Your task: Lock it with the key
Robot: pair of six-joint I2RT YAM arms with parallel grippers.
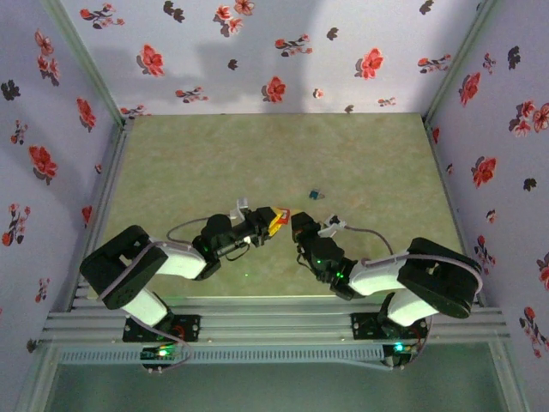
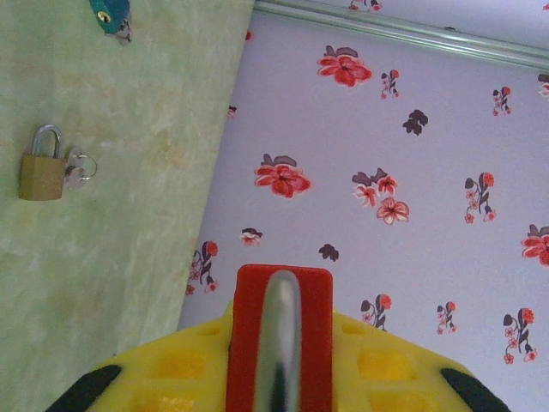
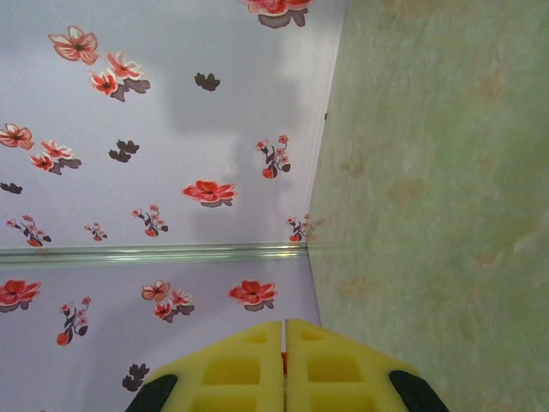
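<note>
One red padlock (image 2: 247,318), left end effector (image 2: 279,373) gripping

Surface (image 1: 360,163): pale green, mottled like stone. Walls (image 1: 283,51): lilac paper with red flowers, closing in three sides as I see it. Small teal object (image 2: 110,15) lies on the surface, well out toward the middle. Metal rails (image 1: 283,322) run along the front edge.

Soft, dim, bluish light covers the pale green mottled tabletop (image 1: 343,154); faint broad shadows cross the flowered lilac wall (image 1: 283,69) behind it. Above it, the red padlock with a steel shackle (image 2: 279,343) is blurred, glare streaking its steel.
</note>
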